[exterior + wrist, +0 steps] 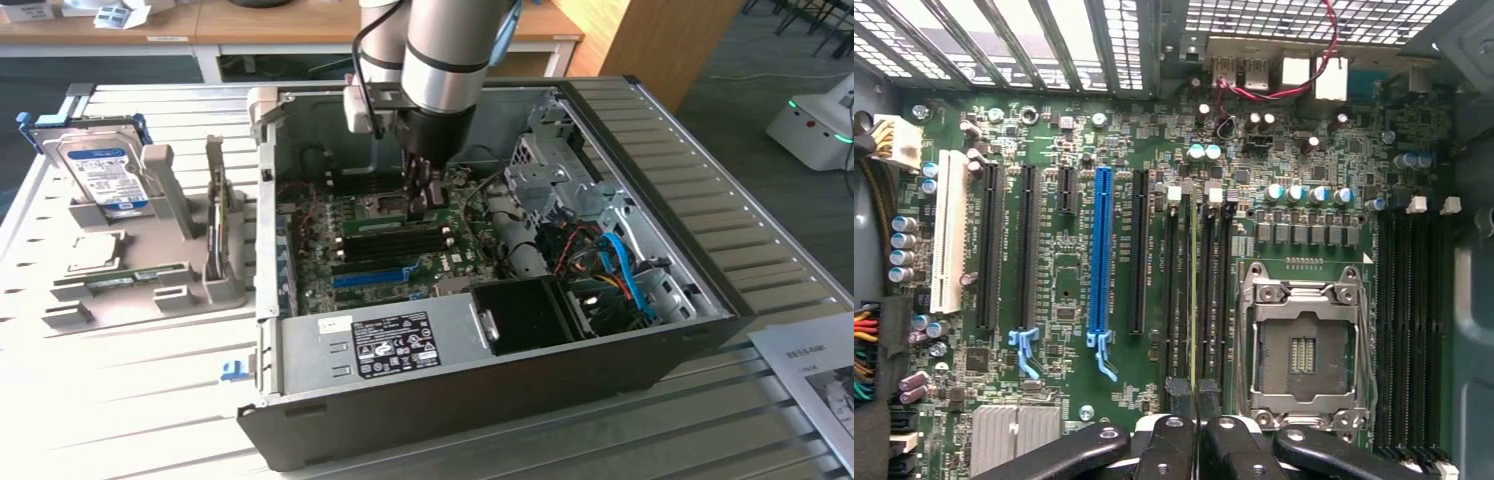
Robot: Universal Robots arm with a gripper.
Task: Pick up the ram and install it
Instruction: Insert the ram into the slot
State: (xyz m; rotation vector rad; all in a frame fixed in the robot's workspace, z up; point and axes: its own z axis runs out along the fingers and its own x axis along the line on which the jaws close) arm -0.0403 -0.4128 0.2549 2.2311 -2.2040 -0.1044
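My gripper (424, 200) is down inside the open computer case (694, 230), just above the motherboard (400, 250). In the wrist view its black fingers (1166, 440) are shut on the ram (1194, 300). The ram shows edge-on as a thin olive-green line. It runs lengthwise along the black memory slots (1176, 290) beside the empty CPU socket (1301, 345). Whether its lower edge touches a slot cannot be told.
The blue slot strip (1101, 250) and several black card slots lie beside the memory slots. Cables and a drive cage (561, 170) crowd the case's right side. On the exterior view's left, a grey holder (174, 200) carries the blue-labelled hard drive (104, 170) and another green stick (134, 275).
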